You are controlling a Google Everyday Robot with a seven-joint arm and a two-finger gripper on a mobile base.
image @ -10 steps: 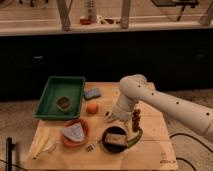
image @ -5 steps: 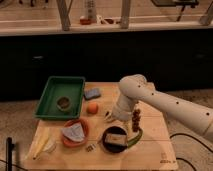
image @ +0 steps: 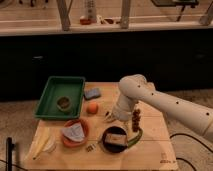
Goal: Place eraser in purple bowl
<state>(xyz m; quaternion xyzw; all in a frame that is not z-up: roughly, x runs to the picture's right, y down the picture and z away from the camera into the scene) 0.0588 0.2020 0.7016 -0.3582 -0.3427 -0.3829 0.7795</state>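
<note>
The claw (image: 110, 117) hangs low over the middle of the worktop (image: 151, 150), just behind the purple bowl (image: 105, 134) and right of an orange fruit (image: 92, 108). It shows only as a small pale and dark tip under the wrist. Whether it is released or clenched cannot be told, and nothing can be seen in its grasp. The white arm (image: 165, 102) runs in from the right and is cut off by the picture's edge.

A tan, flat block, seemingly the eraser (image: 116, 140), lies inside the purple bowl. Its edges are soft and no print shows on it. A green curved thing (image: 137, 138) hugs the bowl's right side, and a dark red lumpy cluster (image: 135, 119) stands just above it, partly overlapped by the arm. What either one is stays unclear.

A faint dark mark (image: 163, 161) sits near the worktop's front right corner, too small to read.

To the left, an orange bowl (image: 83, 124) holds a crumpled grey-blue piece (image: 73, 133). A small brown bit (image: 90, 147) lies between the two bowls. A green tray (image: 50, 94) holds a small olive bowl (image: 63, 103), and a blue sponge (image: 92, 93) lies beside the tray. A pale yellowish thing (image: 41, 145) lies at the front left, and a black post (image: 9, 153) is cut off at the bottom edge.
</note>
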